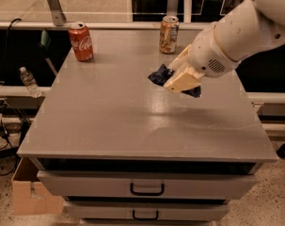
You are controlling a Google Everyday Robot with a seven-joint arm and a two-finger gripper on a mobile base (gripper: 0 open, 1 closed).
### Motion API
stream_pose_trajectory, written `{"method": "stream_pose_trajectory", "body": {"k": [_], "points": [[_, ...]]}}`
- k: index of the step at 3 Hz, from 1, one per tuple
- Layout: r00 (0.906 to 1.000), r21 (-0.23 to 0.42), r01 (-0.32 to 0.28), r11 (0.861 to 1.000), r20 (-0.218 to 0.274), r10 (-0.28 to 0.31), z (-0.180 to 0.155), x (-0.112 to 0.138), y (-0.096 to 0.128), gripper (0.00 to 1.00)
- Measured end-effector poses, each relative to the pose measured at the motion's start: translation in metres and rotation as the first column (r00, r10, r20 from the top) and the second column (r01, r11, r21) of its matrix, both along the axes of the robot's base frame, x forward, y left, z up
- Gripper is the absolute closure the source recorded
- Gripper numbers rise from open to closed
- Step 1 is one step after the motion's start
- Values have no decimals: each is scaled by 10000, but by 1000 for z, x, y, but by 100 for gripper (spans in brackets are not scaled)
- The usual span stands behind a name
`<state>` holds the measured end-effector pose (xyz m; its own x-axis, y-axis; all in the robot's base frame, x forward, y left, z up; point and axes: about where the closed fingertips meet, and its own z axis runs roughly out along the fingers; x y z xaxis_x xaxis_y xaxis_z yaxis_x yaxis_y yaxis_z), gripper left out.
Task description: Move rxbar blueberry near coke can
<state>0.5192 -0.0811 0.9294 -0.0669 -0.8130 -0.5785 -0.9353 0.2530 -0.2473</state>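
The rxbar blueberry, in a dark navy wrapper, is held in my gripper and lifted above the grey table, right of its middle. The gripper's cream fingers are shut on the bar, whose ends stick out on both sides. The coke can, red with white script, stands upright at the table's back left, well to the left of the bar.
An orange-tan can stands upright at the back centre, just behind the gripper. The table has drawers under its front edge. A plastic bottle and a cardboard box are off the table's left side.
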Motion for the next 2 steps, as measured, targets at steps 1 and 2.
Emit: {"method": "stream_pose_trajectory", "body": {"k": [1, 2], "points": [[10000, -7, -7, 10000, -17, 7, -1, 0, 0, 100], [9985, 62, -529, 9986, 114, 529, -8, 17, 27, 100]]}}
